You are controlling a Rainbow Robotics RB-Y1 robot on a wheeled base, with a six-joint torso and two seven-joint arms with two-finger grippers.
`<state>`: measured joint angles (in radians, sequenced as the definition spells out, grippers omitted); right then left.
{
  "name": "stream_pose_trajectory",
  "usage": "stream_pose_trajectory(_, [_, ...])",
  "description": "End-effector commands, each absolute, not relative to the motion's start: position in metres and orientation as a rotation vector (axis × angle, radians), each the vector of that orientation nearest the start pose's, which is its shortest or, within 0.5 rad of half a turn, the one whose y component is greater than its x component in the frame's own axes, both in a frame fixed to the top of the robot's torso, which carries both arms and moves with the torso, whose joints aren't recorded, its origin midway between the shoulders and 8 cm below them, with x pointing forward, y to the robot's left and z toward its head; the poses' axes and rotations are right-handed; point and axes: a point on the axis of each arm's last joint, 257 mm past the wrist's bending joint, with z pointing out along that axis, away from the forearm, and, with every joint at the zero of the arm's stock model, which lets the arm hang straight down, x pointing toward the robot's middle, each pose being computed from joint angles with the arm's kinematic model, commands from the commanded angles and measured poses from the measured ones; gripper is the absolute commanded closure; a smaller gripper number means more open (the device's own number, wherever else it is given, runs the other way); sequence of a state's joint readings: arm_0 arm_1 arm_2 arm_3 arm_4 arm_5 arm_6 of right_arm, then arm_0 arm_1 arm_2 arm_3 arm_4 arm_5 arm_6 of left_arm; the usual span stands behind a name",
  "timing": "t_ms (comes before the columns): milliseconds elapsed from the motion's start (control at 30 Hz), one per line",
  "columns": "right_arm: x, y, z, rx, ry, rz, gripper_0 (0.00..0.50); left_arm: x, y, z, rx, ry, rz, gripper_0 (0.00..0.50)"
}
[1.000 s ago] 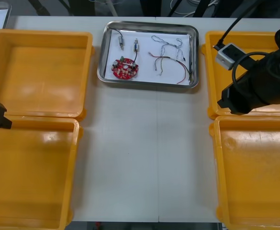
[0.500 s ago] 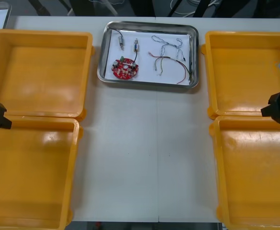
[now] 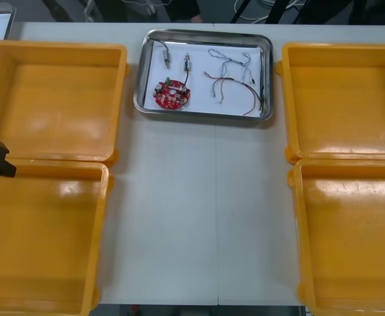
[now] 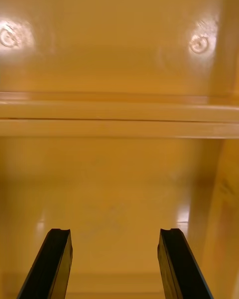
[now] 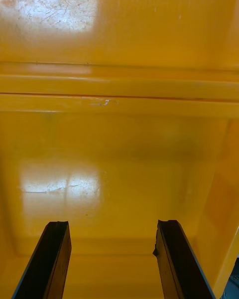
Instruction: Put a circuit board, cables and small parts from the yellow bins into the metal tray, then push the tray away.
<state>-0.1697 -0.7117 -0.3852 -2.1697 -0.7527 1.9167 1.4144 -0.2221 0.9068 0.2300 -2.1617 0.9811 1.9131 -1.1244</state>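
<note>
1. Both hands sit out at the sides. My left hand [image 5: 113, 224] hangs spread and empty over the left pair of yellow bins [image 3: 113, 158], near the rims where the two meet. My right hand [image 4: 115, 233] hangs likewise over the right pair, fingers apart and holding nothing.
2. Loading looks finished to me. The metal tray [image 3: 202, 114] lies at the far side of the counter [image 3: 199, 210], between the two far bins. It carries the circuit board [image 3: 172, 94], a black cable [image 3: 160, 46], a blue and white cable [image 3: 226, 60], a red and black cable [image 3: 238, 89] and small metal parts [image 3: 188, 64]. All four bins look bare.
3. So the step in hand is the push. With the tray close to the far edge, I judge it done or nearly so.
4. If more push is wanted, one hand must lift over its bin wall and come down on the bare counter just before the tray's near rim. It should press at the rim's middle so the tray slides straight rather than swivels.
5. In the way: the far bins' walls stand just beside the tray on both sides. The counter's far edge is also near, so a long shove could send the tray off.
</note>
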Motion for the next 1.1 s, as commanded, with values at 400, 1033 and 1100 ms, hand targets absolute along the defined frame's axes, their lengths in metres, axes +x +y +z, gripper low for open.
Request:
stream_pose_trajectory(400, [0.371,-0.401,-0.159,0.125,2.644,-0.012,0.000,0.367,0.379,-0.139,0.076,2.717,0.094,0.000])
stream_pose_trajectory(1033, [0.371,-0.391,-0.157,0.073,2.638,-0.016,0.000,0.367,0.379,-0.139,0.076,2.717,0.094,0.000])
stream_pose_trajectory(1100, [0.371,-0.391,-0.157,0.073,2.638,-0.016,0.000,0.367,0.379,-0.139,0.076,2.717,0.094,0.000])
